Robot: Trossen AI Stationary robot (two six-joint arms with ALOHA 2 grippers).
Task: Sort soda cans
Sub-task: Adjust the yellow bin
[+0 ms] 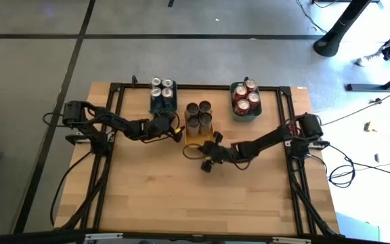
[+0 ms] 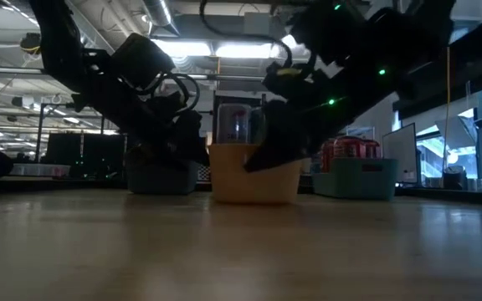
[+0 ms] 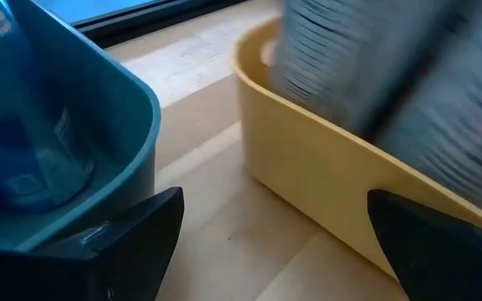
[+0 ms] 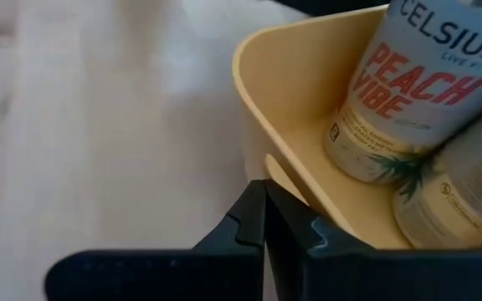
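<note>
Three bins stand in a row at the table's far side. A blue bin [image 1: 162, 103] holds dark soda cans [image 1: 162, 88]. The yellow bin [image 1: 196, 133] holds silver-grey cans [image 1: 198, 115] [image 4: 408, 92], and a green bin [image 1: 246, 114] holds red cans [image 1: 247, 95]. My left gripper [image 1: 175, 131] [image 3: 283, 242] is open and low between the blue bin [image 3: 99, 125] and the yellow bin [image 3: 308, 167], holding nothing. My right gripper [image 1: 212, 148] [image 4: 264, 221] is shut at the yellow bin's near end. My right gripper's shut fingers [image 4: 245, 221] stand at the outside of the yellow bin's near corner wall [image 4: 287, 180], coming low from the table's right side. Whether they touch the wall I cannot tell.
The black frame rails [image 1: 117, 102] run along the table's left, far and right sides. Bare wooden tabletop [image 1: 195, 196] stretches from the bins to the near edge. In the low view the yellow bin [image 2: 253, 180] sits between both arms, and the room lies beyond.
</note>
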